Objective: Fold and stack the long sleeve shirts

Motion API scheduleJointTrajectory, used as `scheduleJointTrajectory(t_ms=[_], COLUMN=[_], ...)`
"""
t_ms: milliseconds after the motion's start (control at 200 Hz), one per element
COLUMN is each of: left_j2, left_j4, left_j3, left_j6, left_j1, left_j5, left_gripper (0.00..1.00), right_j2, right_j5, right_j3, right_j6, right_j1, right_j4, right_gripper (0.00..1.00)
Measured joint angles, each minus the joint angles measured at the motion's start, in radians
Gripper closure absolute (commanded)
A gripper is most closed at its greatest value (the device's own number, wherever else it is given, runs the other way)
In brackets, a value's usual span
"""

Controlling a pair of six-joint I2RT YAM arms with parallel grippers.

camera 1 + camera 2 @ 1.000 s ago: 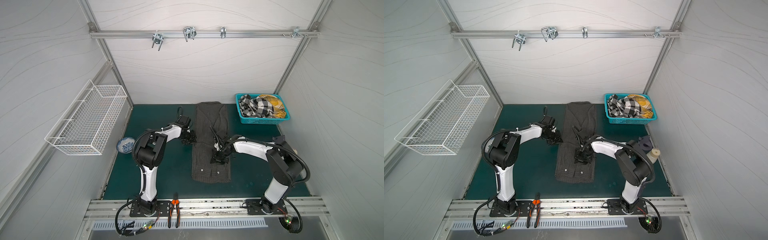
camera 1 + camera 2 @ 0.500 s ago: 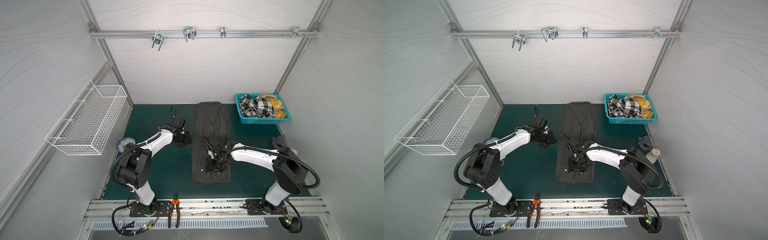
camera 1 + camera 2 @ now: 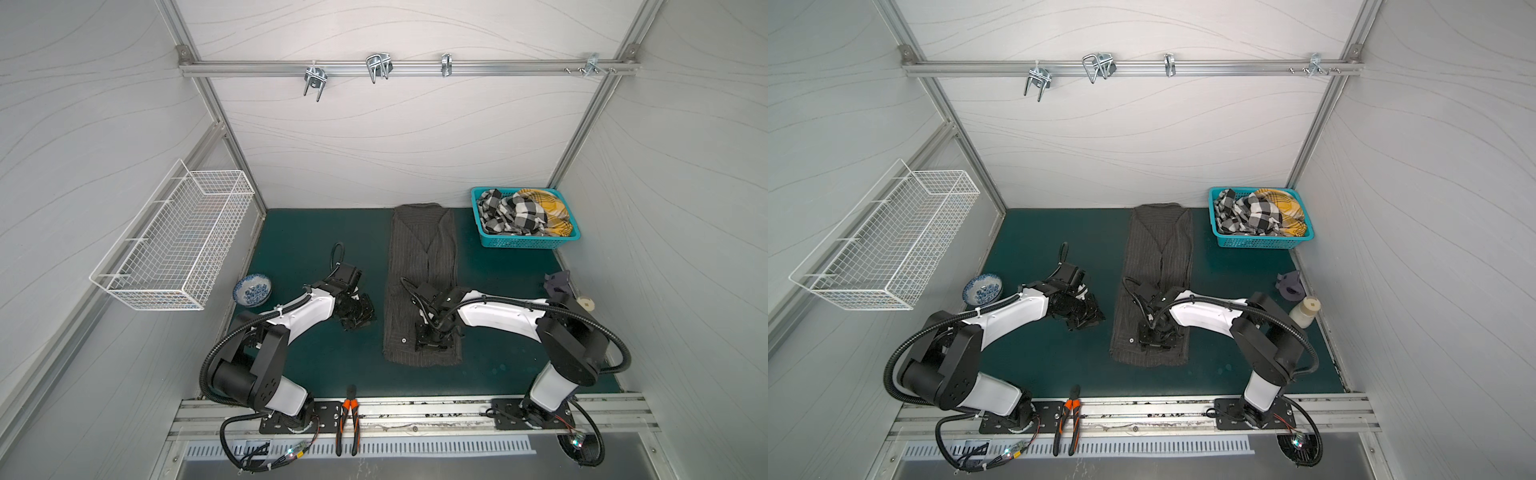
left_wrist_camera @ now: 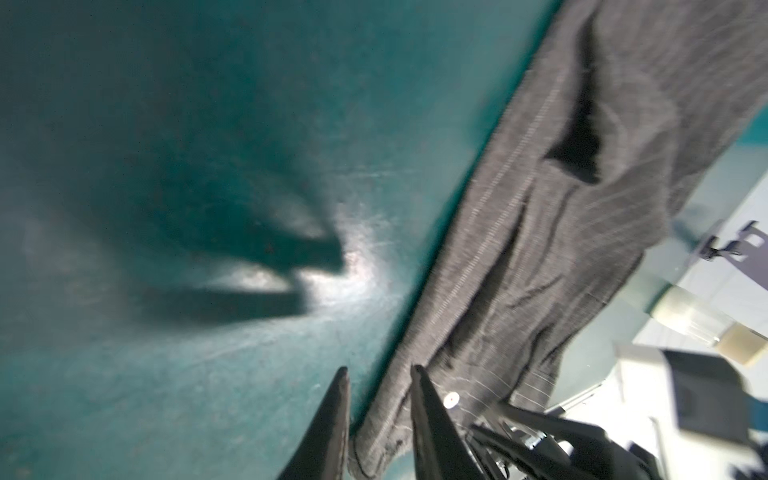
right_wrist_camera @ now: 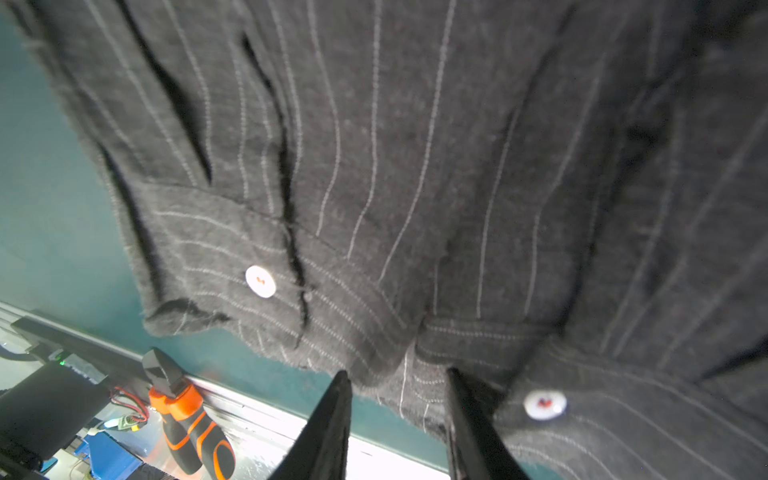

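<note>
We take the dark pinstriped shirt as our landmark. It lies flat on the green mat as a long narrow strip, its far end close to the back wall and its near end toward the rail. In the right wrist view we see two white buttons on the cuffs at its near hem.

Off the shirt's far right corner stands the teal plastic basket, apart from the cloth. It holds a black-and-white checked cloth bunched on the side nearer the shirt and a yellow plaid cloth on the side away from it. Well left of the shirt, a white wire basket hangs on the side wall, and a blue-and-white bowl sits below it on the mat. What the bowl holds we cannot tell. Right of the shirt's near half stands a small jar with a pale lid.

The left gripper sits just left of the shirt's near half, over bare mat, its fingers slightly parted with nothing between them. The right gripper is above the shirt's near hem, fingers parted. We cannot tell whether they touch the cloth.
</note>
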Motion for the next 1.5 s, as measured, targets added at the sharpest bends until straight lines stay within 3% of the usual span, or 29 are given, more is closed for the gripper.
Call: scheduleJointTrajectory(t_ms=[270,590,1216,1326,1501], left_j2=[-0.033,-0.033,-0.031,-0.024,-0.024], left_j4=[0.01,0.019,0.023,0.023,0.023], left_j3=[-0.044,-0.077,-0.077,-0.079,-0.079], left_j6=[-0.011,-0.016,-0.015,-0.017,-0.026], left_j1=[0.0,0.0,0.0,-0.001,-0.028], left_j5=[0.005,0.018,0.018,0.021,0.031], left_gripper=[0.72,0.72,0.68,0.61,0.55], right_j2=[0.002,0.005,-0.086,-0.087,-0.086], right_j5=[-0.011,-0.01,-0.029,-0.032,-0.034], right_j3=[-0.017,-0.016,-0.037,-0.036,-0.035], right_j6=[0.021,0.036,0.058,0.058,0.033], right_j1=[0.0,0.0,0.042,0.042,0.043], right_j4=[0.045,0.061,-0.023,-0.028,-0.04], right_gripper=[0.66,1.0,1.0,0.65,0.39])
